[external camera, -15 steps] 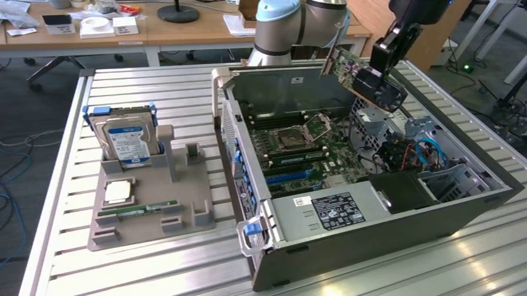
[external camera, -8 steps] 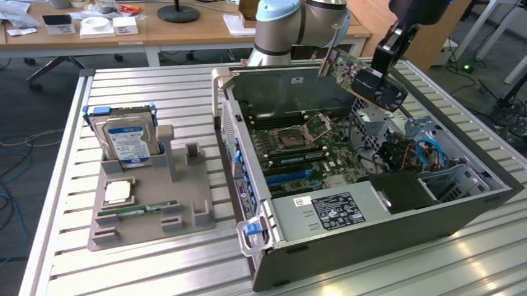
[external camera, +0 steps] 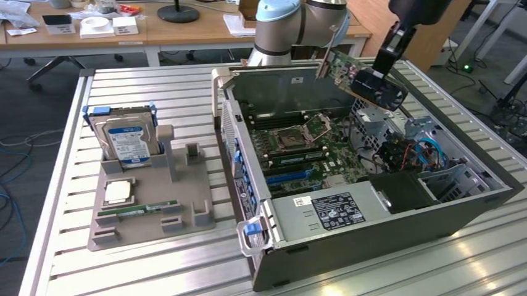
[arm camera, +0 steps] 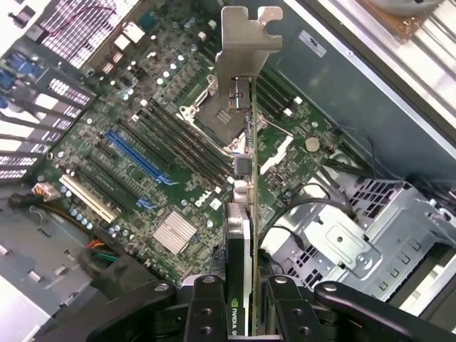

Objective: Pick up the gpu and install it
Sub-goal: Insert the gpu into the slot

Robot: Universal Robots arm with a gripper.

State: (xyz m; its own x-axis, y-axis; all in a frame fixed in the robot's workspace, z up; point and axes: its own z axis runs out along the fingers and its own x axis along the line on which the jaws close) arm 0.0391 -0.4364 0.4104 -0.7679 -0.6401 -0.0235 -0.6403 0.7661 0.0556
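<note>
The gpu point(external camera: 356, 75) is a thin dark card with a green board and a silver end bracket. It hangs tilted in the air above the far side of the open computer case point(external camera: 371, 216). My gripper point(external camera: 377, 69) is shut on its black cooler end. In the wrist view the gpu point(arm camera: 246, 178) is seen edge-on, its silver bracket point(arm camera: 246, 43) pointing away from my gripper point(arm camera: 242, 306). My black fingers point(arm camera: 203, 313) clamp it from both sides. The motherboard point(arm camera: 164, 142) lies beneath it, with a blue slot point(arm camera: 135, 153) and a white slot point(arm camera: 89, 199) off to one side of the card.
On the exterior view's left, a grey fixture point(external camera: 148, 209) holds an upright hard drive point(external camera: 128, 139), a processor chip point(external camera: 118, 191) and a green memory stick point(external camera: 136, 208). Inside the case are a drive cage point(arm camera: 356, 242), cables point(external camera: 420, 154) and a power supply point(external camera: 337, 209).
</note>
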